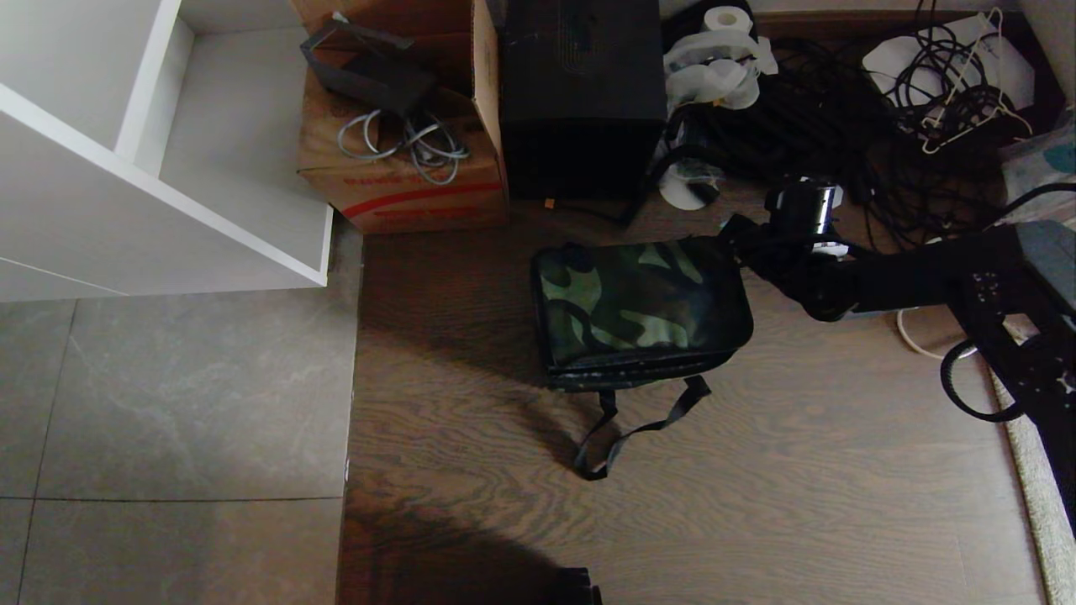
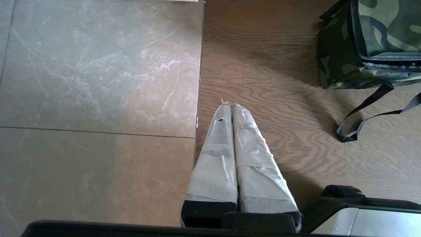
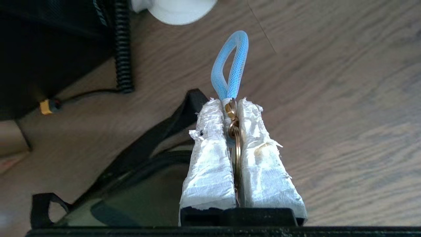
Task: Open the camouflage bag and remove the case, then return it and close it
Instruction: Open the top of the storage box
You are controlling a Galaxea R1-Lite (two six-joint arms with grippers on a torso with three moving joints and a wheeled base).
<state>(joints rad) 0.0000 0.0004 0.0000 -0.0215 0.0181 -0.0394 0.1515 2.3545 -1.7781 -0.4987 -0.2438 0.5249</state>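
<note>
Camouflage bag (image 1: 639, 302): lies flat on the wood floor (image 1: 756, 470), about mid-scene in the head view, lid down and level. In front of a tall black box (image 1: 580, 92) and a brown cardboard box (image 1: 403, 168), apart from both. Black strap (image 1: 622, 433) trails loose from the near edge, looped on the boards.

Right gripper (image 1: 740, 239): reaches in from the right, low at the bag's far right corner. Up close in the right wrist view (image 3: 227, 102), white-wrapped fingers (image 3: 210, 158) pressed together, clamped on a small gold ring (image 3: 234, 131). Blue mesh loop (image 3: 230, 59) sticks out past the fingertips, over bare wood. Corner of the bag (image 3: 131, 200) and a black strap just beneath the fingers in that view.

Left gripper (image 2: 230, 107): out of the head view; in the left wrist view hangs above the floor, close to the seam between the grey tiles (image 2: 98, 82) and the wood. Fingers wrapped in white, closed against each other, nothing between them. Bag (image 2: 378, 39) well off to one side of it.

Around the scene: white shelf unit (image 1: 126, 168) at the far left, grey cables on the cardboard box, a heap of black cables (image 1: 841, 101) behind the right arm, a white paper roll (image 1: 727, 21) beside the black box.
</note>
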